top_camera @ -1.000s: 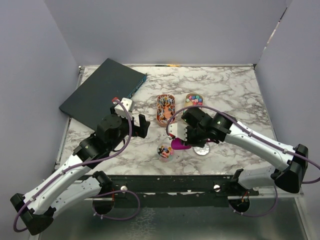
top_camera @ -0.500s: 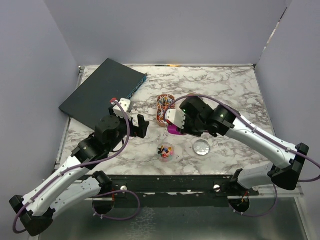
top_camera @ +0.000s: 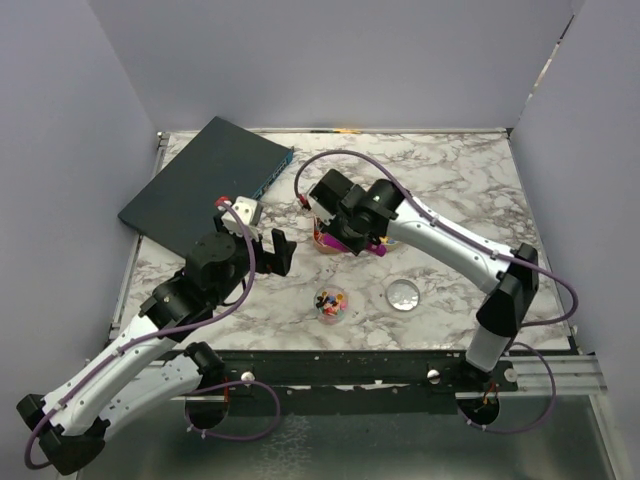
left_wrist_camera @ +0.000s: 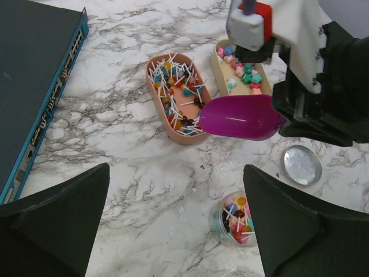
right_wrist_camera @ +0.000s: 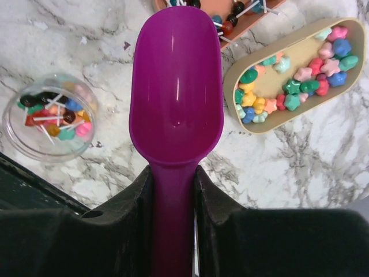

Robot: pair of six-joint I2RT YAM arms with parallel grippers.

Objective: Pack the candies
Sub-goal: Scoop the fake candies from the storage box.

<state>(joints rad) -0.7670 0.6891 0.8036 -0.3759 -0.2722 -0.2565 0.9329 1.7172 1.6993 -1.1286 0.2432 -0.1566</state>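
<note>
My right gripper [right_wrist_camera: 173, 184] is shut on the handle of an empty purple scoop [right_wrist_camera: 176, 92]. It holds the scoop well above the table, with the bowl's tip at the near end of the orange oval tray [left_wrist_camera: 174, 98], which holds stick candies. A beige oval tray [left_wrist_camera: 242, 72] beside it holds bright star-shaped candies. A small clear jar [left_wrist_camera: 237, 218], partly filled with mixed candies, stands near the front. My left gripper [left_wrist_camera: 176, 170] is open and empty, above the table to the left of the jar. In the top view the right gripper [top_camera: 350, 238] covers most of the trays.
The jar's round lid [top_camera: 404, 294] lies flat to the right of the jar [top_camera: 331, 302]. A dark teal flat box [top_camera: 205, 185] sits at the rear left, just behind my left gripper [top_camera: 268, 250]. Grey walls close in the table on three sides.
My right arm has swung the scoop away from the jar, back and to the left, to the trays. The left arm has hardly moved.
</note>
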